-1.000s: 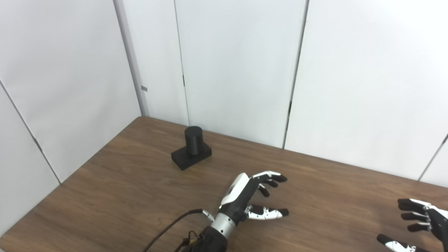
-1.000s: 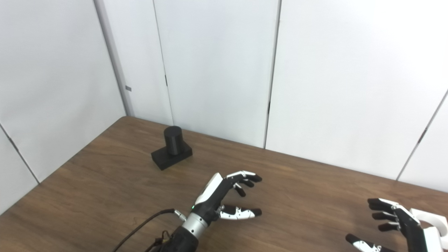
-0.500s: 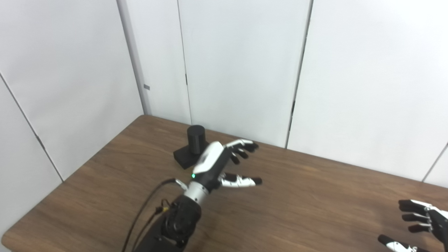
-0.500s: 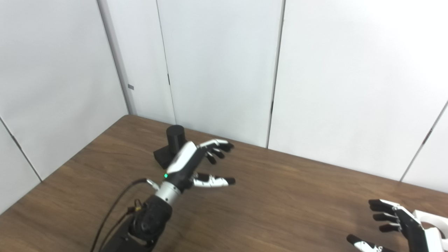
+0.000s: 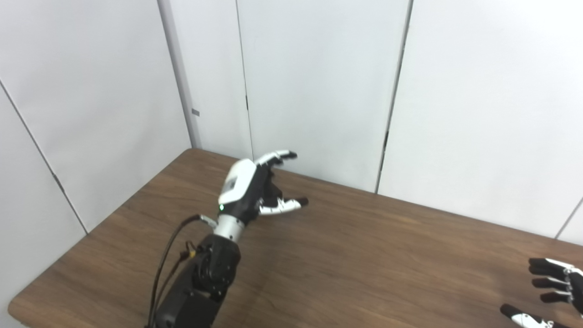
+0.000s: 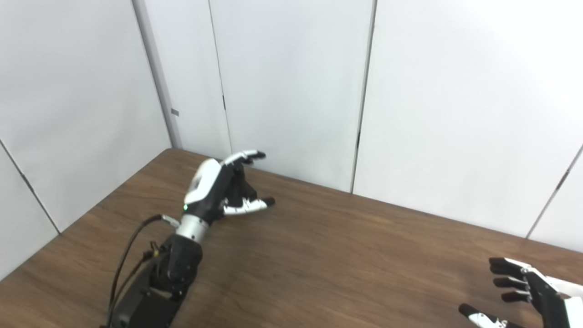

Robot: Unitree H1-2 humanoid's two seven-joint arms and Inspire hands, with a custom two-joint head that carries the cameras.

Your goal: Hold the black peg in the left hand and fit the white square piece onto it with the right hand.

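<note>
Over at the far left of the wooden table [image 5: 364, 255], the left hand [image 5: 255, 187] has swept forward and away from me in the last second, from the middle of the table up to the back corner where the black peg stood. The hand now sits squarely in front of that spot, so the peg is hidden behind its palm from both eyes; I judge it is there, between the spread fingers [image 5: 278, 157] above and the thumb [image 5: 284, 206] below, but I cannot see it. The hand looks wide, not yet wrapped on anything, so the grasp seems about to happen, not done.

Across a long bare stretch of wood, at the bottom right edge, the right hand [image 6: 524, 291] has hardly moved. Its fingers are apart and it holds nothing. The white square piece is not clearly visible now; only a white sliver [image 6: 575, 300] shows behind the right hand, and I cannot tell what it is. Fitting must wait for both pickups.
</note>
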